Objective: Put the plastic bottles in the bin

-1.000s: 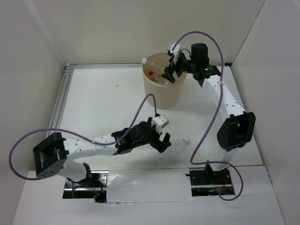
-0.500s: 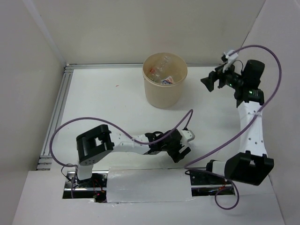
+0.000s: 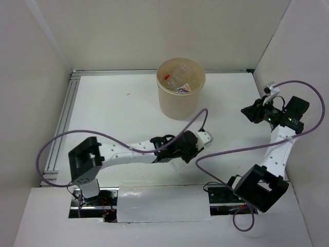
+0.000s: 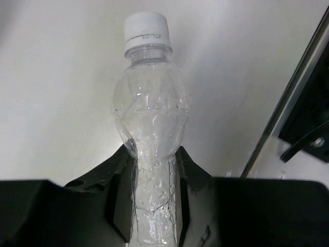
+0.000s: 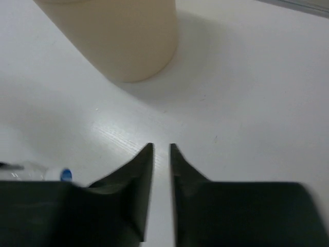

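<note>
White worktop point(image 3: 118, 113), pale walls; clear white-capped bottle point(image 4: 151, 113) clenched between left fingers point(image 4: 119, 198) at the near side; other bottles point(image 3: 179, 81) lie inside tan bin point(image 3: 181, 107) at the back; right fingers point(image 5: 136, 175) almost touching, empty.

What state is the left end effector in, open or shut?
Shut on the clear bottle: both fingers of the left end effector pinch its body.

One bin point(image 3: 180, 107) is set near the far edge of the desk at its middle, with plastic bottles point(image 3: 179, 81) lying inside. The left gripper point(image 3: 192, 150) is found toward the near edge, the right gripper point(image 3: 251, 112) beside the right edge.
</note>
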Controlling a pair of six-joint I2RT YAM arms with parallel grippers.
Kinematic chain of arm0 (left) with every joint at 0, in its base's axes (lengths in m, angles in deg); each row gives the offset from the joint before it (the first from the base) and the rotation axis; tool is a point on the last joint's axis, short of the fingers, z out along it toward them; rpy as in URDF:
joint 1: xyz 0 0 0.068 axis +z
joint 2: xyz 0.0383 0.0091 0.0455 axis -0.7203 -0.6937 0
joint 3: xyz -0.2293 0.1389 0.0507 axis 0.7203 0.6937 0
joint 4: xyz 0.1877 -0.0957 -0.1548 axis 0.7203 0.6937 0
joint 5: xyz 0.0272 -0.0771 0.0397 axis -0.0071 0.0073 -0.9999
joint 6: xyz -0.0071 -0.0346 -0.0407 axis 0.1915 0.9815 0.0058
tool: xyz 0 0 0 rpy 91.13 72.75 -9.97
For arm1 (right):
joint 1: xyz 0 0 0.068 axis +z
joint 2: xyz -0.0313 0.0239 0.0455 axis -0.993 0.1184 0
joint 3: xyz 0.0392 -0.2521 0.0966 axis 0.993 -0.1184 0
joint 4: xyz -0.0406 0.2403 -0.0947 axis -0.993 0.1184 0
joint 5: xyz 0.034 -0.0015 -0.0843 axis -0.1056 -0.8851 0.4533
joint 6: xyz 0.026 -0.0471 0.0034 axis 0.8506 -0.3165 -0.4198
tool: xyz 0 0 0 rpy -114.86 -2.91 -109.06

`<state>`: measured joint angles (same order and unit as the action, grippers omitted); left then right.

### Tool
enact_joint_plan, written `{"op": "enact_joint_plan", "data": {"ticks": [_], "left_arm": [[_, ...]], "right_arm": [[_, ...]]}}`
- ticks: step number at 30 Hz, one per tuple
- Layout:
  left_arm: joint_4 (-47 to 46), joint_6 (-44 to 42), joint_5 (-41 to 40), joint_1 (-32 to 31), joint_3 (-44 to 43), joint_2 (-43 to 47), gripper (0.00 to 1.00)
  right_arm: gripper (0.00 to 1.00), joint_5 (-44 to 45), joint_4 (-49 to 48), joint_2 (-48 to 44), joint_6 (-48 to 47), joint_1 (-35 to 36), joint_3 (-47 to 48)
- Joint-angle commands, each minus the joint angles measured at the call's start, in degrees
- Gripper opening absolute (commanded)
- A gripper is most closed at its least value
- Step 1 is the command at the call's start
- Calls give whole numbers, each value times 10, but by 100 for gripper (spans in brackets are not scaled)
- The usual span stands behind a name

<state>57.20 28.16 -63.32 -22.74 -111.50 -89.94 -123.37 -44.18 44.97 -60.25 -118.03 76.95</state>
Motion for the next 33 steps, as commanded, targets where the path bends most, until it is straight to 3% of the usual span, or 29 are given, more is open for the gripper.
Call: {"op": "enact_joint_plan", "data": {"ticks": [1, 4, 5, 9, 13, 18, 20, 22, 23, 25, 26, 33], "left_arm": [[-16, -38, -23, 42, -74, 102, 0], [-46, -47, 10, 91, -135, 122, 0], [-60, -55, 16, 105, -149, 122, 0], [-151, -50, 35, 183, -234, 93, 3], [-221, -38, 16, 245, -310, 11, 9], [-172, -57, -5, 278, -438, -116, 13], [-181, -57, -5, 292, -441, -136, 22], [-180, -52, -14, 297, -436, -155, 38], [-180, -52, -14, 297, -436, -161, 58], [-173, -52, -20, 302, -436, -172, 77], [-168, -52, -20, 302, -441, -172, 99], [-178, -57, 0, 289, -425, -112, 100]], "right_arm": [[18, -92, 101, -14, -95, -52, -13], [26, -103, 146, -8, -160, -74, -19], [51, -103, 154, -8, -174, -74, -31], [90, -98, 182, -2, -232, -74, -56], [92, -93, 206, -7, -285, -74, -74], [93, -93, 238, -25, -320, -74, -92], [94, -93, 246, -31, -320, -74, -92], [100, -88, 246, -36, -325, -74, -98], [100, -82, 246, -36, -325, -74, -98], [100, -77, 239, -36, -309, -74, -103], [100, -71, 239, -36, -309, -74, -103], [100, -52, 225, -36, -275, -80, -102]]}}
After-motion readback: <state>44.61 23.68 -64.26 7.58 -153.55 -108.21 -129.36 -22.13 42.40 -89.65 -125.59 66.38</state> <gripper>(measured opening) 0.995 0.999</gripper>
